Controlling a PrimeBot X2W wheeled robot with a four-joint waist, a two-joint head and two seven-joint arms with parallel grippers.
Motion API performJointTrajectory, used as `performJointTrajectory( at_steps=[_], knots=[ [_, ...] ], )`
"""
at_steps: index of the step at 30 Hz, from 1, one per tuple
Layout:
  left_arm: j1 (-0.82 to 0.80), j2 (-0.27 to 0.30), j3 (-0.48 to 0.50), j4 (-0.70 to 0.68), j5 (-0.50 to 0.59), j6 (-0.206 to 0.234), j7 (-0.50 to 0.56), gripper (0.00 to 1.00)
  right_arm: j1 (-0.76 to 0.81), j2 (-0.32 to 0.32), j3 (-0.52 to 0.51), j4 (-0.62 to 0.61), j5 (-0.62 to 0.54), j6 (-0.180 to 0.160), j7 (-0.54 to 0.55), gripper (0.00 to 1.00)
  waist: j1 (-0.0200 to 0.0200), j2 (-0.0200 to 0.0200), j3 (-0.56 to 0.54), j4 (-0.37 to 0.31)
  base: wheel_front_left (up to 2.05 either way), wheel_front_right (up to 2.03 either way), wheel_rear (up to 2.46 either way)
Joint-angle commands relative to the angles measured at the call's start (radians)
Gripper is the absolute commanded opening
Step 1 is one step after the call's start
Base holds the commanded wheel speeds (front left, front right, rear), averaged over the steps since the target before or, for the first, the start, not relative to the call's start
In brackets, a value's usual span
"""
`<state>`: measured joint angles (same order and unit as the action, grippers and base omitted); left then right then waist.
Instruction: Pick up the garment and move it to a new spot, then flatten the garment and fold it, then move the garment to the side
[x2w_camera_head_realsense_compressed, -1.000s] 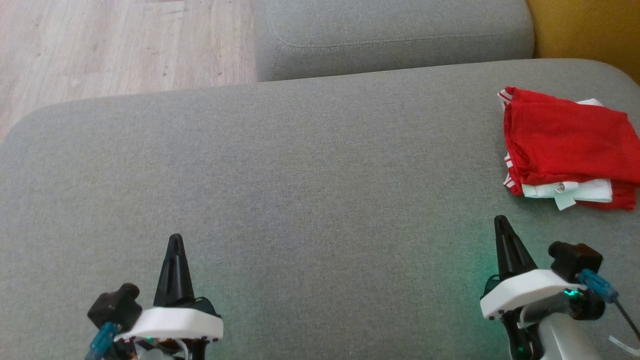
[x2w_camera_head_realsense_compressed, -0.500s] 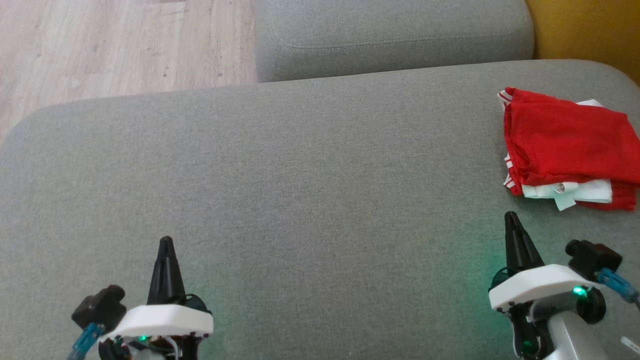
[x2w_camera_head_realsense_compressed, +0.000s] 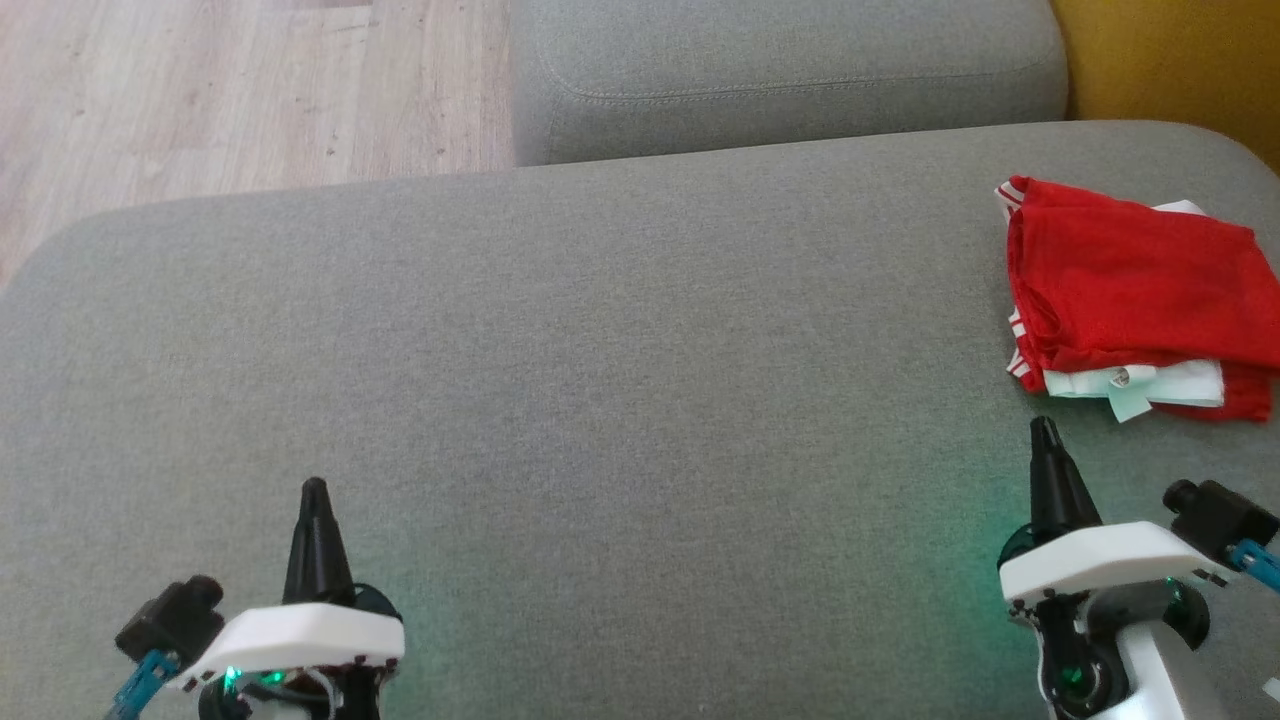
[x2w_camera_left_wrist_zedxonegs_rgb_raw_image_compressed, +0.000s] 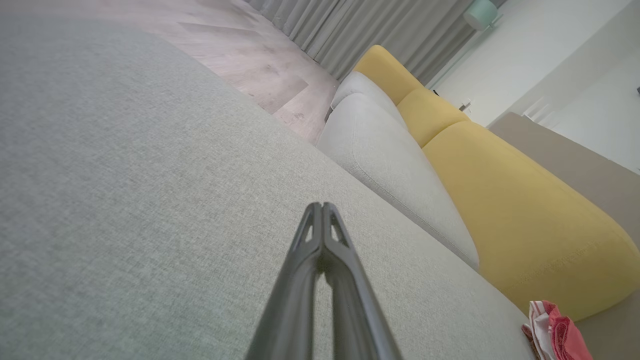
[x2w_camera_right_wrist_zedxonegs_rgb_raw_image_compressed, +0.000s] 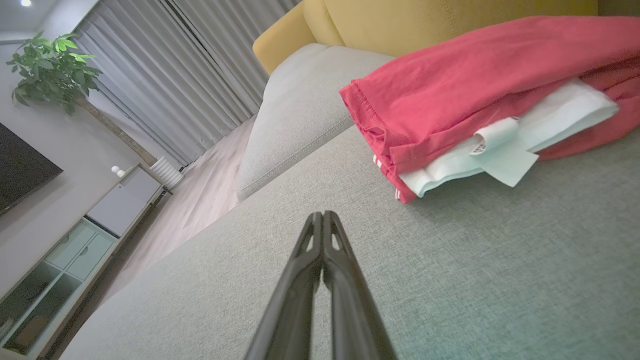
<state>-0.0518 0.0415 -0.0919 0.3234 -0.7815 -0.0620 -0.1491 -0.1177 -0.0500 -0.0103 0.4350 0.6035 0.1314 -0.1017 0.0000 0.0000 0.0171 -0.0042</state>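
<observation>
Garment (x2w_camera_head_realsense_compressed: 1130, 280): red with white trim, folded into a flat bundle. It lies at the far right of the grey seat (x2w_camera_head_realsense_compressed: 620, 350), and its right side is cut off by the edge of the head view. As far as visible, the long axis runs left to right, tilted slightly. A striped hem is on the left end. The layered edge faces the near side, where a white layer and a white label (x2w_camera_head_realsense_compressed: 1128, 400) stick out from under the red. The right wrist view shows the same edge: red fold (x2w_camera_right_wrist_zedxonegs_rgb_raw_image_compressed: 450, 85) on top, label (x2w_camera_right_wrist_zedxonegs_rgb_raw_image_compressed: 505, 160) hanging out onto the seat.

Right gripper (x2w_camera_head_realsense_compressed: 1044, 425): fingers pressed together, nothing between them. The tip points toward the far side, near the garment's near-left corner but apart from it. In its own wrist view (x2w_camera_right_wrist_zedxonegs_rgb_raw_image_compressed: 322, 214), bare seat fabric separates the tip from the bundle.

Left gripper (x2w_camera_head_realsense_compressed: 314, 488): at the near left and well apart from the garment. Its fingers are closed tip to tip (x2w_camera_left_wrist_zedxonegs_rgb_raw_image_compressed: 322, 206) and hold nothing.

Yellow backrest (x2w_camera_left_wrist_zedxonegs_rgb_raw_image_compressed: 525, 215) behind the garment (x2w_camera_left_wrist_zedxonegs_rgb_raw_image_compressed: 560, 335); wooden floor (x2w_camera_head_realsense_compressed: 200, 90) at the far left.
</observation>
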Motion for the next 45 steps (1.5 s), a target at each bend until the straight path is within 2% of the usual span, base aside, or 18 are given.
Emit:
performJointTrajectory(
  at_steps=[1, 45],
  knots=[
    [-0.046, 0.003, 0.022, -0.035, -0.017, -0.006, 0.006, 0.0, -0.034, -0.002, -0.001, -0.039, 0.023, 0.0, 0.007, 0.0, 0.0, 0.0, 0.0, 0.0, 0.0, 0.0, 0.0],
    [-0.051, 0.006, 0.115, -0.057, -0.427, -0.038, 0.135, 0.0, -0.012, -0.001, -0.053, -0.116, 0.52, 0.0, 0.113, 0.0, 0.0, 0.0, -0.007, 0.002, 0.0, 0.0, 0.0]
  ],
)
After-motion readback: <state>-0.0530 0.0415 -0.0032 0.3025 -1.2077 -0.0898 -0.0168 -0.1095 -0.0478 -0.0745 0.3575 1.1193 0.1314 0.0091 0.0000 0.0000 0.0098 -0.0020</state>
